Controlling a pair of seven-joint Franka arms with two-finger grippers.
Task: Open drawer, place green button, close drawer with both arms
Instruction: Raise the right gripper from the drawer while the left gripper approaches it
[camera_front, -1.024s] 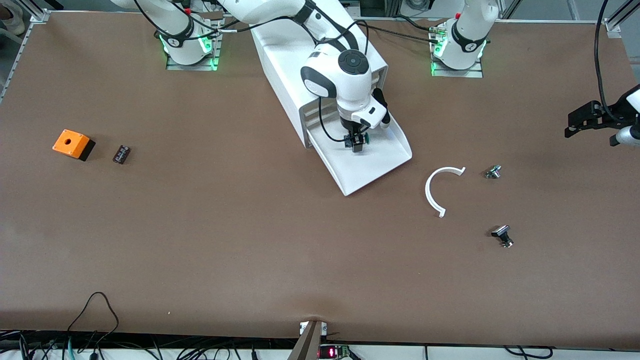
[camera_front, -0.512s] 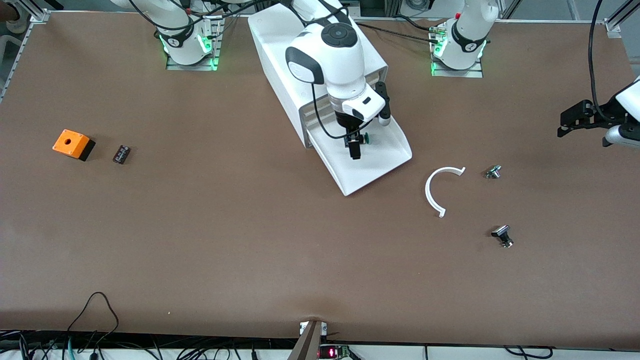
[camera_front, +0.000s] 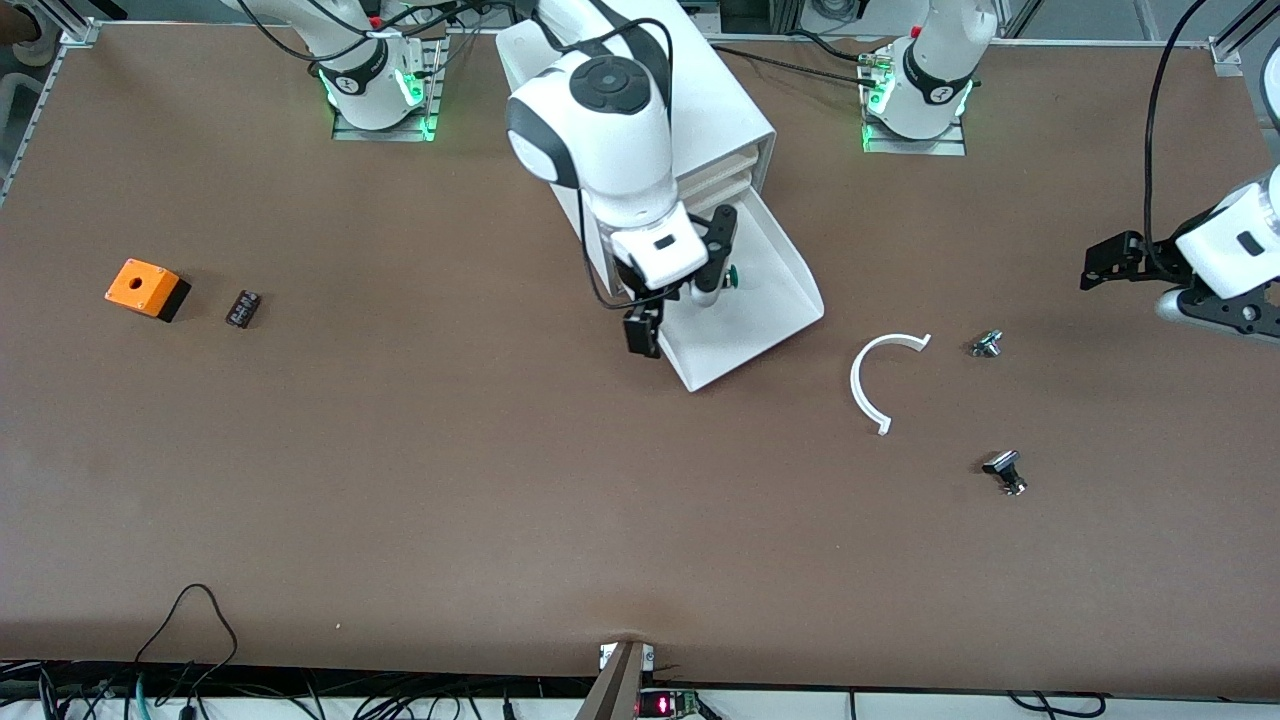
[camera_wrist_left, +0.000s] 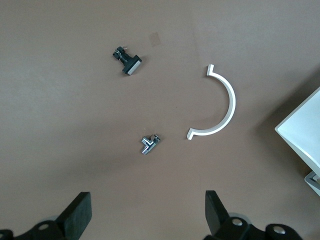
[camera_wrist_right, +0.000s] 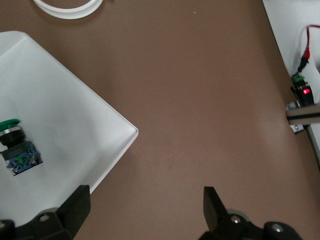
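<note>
Release is the change: a second ago the right claw (camera_front: 672, 310) was low in the drawer (camera_front: 770, 300) with the button (camera_front: 731, 276) pinched between its fingers; half a second ago it had lifted with the button left lying on the drawer floor; now it has drawn away toward the drawer's corner on the right arm's side, and its fingers stand spread and empty, as the right wrist view shows with nothing between them; so the placing step looks done, and what remains, by my reading, is to push the drawer shut.

Button position: it lies on its side on the white drawer floor, green cap and dark body plain in the right wrist view (camera_wrist_right: 16, 145), well inside the drawer wall (camera_wrist_right: 100, 150); in the front view only the green cap peeps out beside the right arm's wrist; it is clear of the claw, which hangs over the drawer's edge and the worktop (camera_front: 400, 450).

Left claw (camera_front: 1110, 265) has moved inward from the worktop's edge at the left arm's end over the last second; its fingers are spread, holding nothing, over bare worktop near the white half-ring (camera_wrist_left: 220, 107) and two small metal parts (camera_wrist_left: 149, 144) (camera_wrist_left: 127, 59).
</note>
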